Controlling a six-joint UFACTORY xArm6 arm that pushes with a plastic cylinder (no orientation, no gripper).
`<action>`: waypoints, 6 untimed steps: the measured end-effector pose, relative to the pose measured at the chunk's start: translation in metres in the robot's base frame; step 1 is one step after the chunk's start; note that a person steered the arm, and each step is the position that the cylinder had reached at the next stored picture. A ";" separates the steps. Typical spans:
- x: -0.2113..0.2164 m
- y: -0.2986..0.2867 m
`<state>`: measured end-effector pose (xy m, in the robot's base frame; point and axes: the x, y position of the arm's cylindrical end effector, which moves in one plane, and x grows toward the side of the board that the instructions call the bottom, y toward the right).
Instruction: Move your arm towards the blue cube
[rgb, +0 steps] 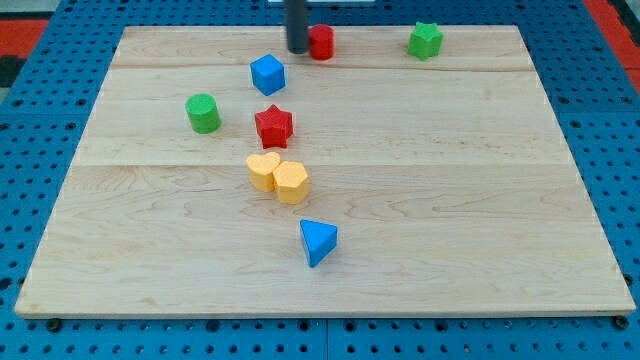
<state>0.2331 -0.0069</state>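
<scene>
The blue cube (267, 74) sits on the wooden board (450, 200) near the view's top, left of centre. My tip (298, 49) is at the view's top edge of the board, just above and to the right of the blue cube, with a small gap between them. The tip is right beside a red cylinder (321, 42), on that block's left.
A green star (425, 40) lies at the top right. A green cylinder (203, 113) and a red star (273, 126) sit below the blue cube. A yellow heart (263, 171) and a yellow hexagon (291, 182) touch mid-board. A blue triangle (318, 241) lies lower down.
</scene>
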 end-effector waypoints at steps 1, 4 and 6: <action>-0.004 0.072; 0.003 -0.113; 0.084 -0.120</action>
